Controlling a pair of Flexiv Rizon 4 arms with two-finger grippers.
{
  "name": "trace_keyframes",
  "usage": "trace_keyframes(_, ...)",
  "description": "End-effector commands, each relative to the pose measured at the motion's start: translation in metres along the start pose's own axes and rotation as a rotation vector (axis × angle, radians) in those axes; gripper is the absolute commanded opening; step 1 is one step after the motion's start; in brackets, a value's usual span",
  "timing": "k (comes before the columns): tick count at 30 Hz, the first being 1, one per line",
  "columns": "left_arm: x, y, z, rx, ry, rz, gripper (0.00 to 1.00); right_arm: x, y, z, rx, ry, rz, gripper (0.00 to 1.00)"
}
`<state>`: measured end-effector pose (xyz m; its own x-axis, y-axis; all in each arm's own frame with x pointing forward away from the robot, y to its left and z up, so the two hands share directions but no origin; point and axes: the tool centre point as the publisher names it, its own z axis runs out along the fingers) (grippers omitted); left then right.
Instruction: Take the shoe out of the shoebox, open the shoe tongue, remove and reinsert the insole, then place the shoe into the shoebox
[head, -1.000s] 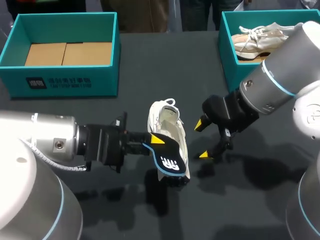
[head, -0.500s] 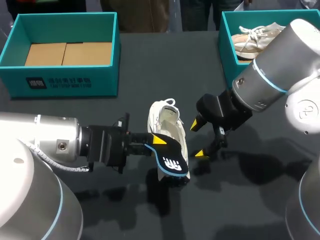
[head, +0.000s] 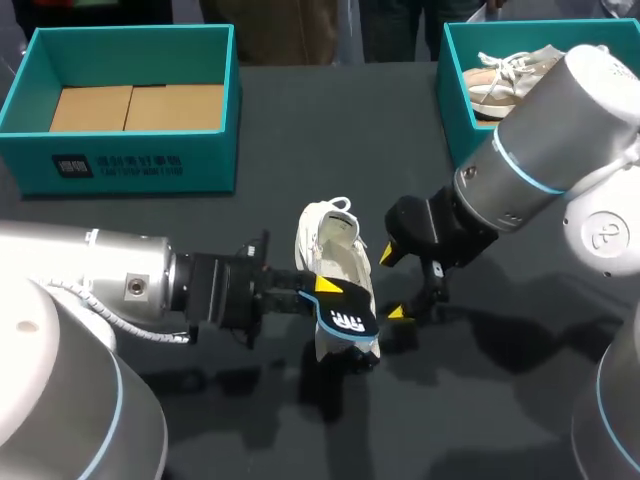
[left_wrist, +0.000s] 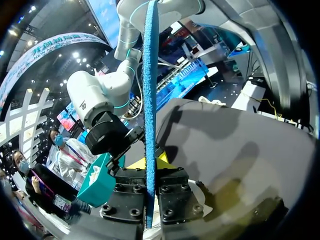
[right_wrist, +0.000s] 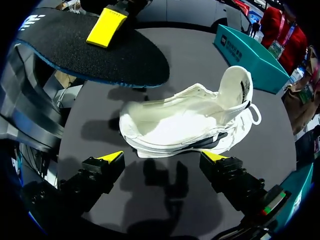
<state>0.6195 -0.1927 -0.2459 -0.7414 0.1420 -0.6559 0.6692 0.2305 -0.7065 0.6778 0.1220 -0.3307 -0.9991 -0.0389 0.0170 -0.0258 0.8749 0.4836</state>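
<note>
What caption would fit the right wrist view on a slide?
Open right tool faces the white sneaker; left tool holds the black insole beyond it.

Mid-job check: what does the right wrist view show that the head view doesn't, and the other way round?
Only the right wrist view: the white sneaker's hollow inside along its full length, and bare table between it and the open right gripper. Only the head view: the beige lace-up shoe in the teal shoebox at the table's far right. Both: the black, blue-edged insole clamped in the left gripper, out of the sneaker.
</note>
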Motion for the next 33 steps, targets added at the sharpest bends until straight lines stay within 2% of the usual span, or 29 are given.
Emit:
trace_keyframes(1,-0.005,0.011,0.016,0.007,0.009,-0.007,0.0,-0.003,-0.002,0.008,0.004,0.0,0.007,1.0)
trace_keyframes(10,0.0,0.008,0.024,0.049,0.014,-0.003,0.0,-0.008,-0.007,0.018,0.015,0.005,0.029,1.0)
trace_keyframes(21,0.007,0.022,0.028,0.117,-0.007,-0.004,0.0,-0.005,-0.009,0.027,0.016,-0.011,0.064,1.0)
trace_keyframes(33,0.009,0.026,0.027,0.178,-0.032,0.031,0.0,-0.005,-0.011,0.034,0.015,-0.016,0.116,1.0)
